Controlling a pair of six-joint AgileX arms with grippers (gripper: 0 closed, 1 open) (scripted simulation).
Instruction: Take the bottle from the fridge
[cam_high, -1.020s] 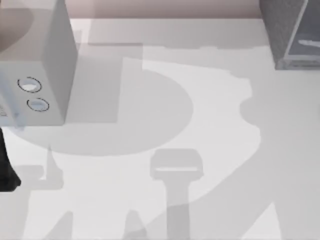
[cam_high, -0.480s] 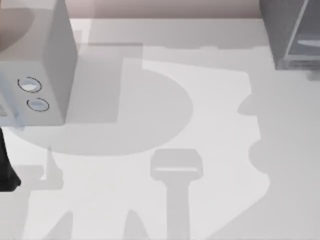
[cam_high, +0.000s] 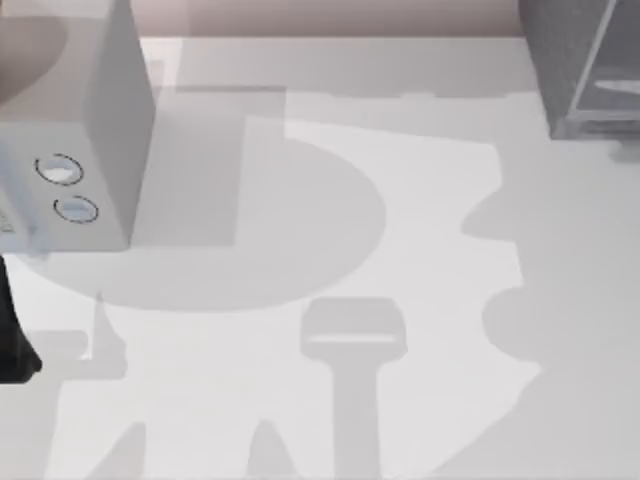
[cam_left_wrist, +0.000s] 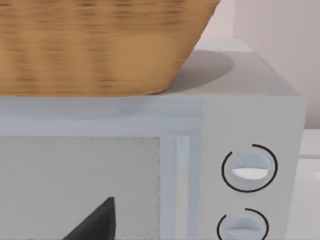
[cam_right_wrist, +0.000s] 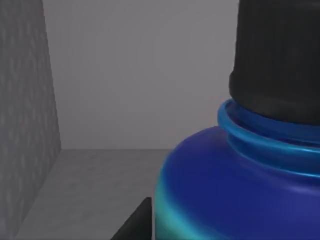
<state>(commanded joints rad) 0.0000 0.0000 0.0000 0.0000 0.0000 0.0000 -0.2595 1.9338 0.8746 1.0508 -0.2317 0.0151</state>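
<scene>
At the far left of the table (cam_high: 420, 250), a light grey box with 2 round dials (cam_high: 70, 150) is seen, and in the left wrist view a woven basket (cam_left_wrist: 100, 45) is shown resting on top of it. The left arm is parked at the table's left edge; a dark tip of the left gripper (cam_left_wrist: 97, 222) is visible just in front of the box, but whether its fingers are wide or narrow cannot be told.

At the far right, the fridge (cam_high: 580, 65) is seen. In the right wrist view the bottle (cam_right_wrist: 235, 190) is shown very close, inside the grey walls of the fridge, with a dark finger (cam_right_wrist: 135, 222) of the right gripper just beside its body. Whether the bottle is actually held cannot be told.

The task is judged to be at an early stage: the bottle has been reached but not yet brought out.

Compared with 0.5 s ago, the shadow on the right side of the table has spread nearer and wider.
</scene>
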